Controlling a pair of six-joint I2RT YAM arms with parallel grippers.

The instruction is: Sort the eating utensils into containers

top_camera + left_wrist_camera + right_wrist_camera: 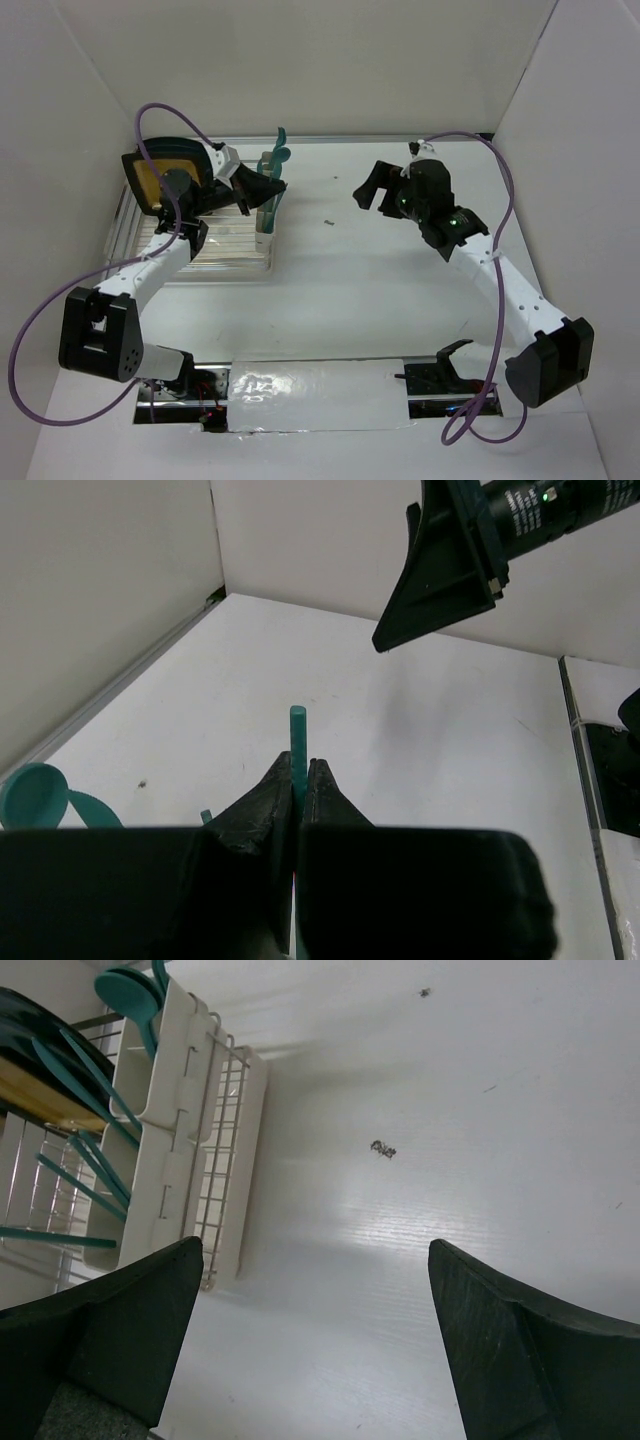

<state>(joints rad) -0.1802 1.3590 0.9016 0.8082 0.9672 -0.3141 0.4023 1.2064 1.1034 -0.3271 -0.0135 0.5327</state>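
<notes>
My left gripper (300,765) is shut on the thin handle of a teal utensil (297,730), whose end sticks out past the fingertips. From above, that gripper (268,188) hovers right over the row of cream containers (265,222). Other teal utensils (279,152) stand upright in the far container. In the right wrist view the containers (165,1130) hold a round-bowled spoon (130,990) and several slanting handles (95,1160). My right gripper (315,1250) is open and empty above bare table; in the top view it (370,190) is to the right of the containers.
A clear wire-ribbed dish rack (190,250) lies at the left with the containers on its right edge, and a black and yellow plate (160,175) stands in it. A small dark speck (327,221) lies mid-table. White walls enclose the table.
</notes>
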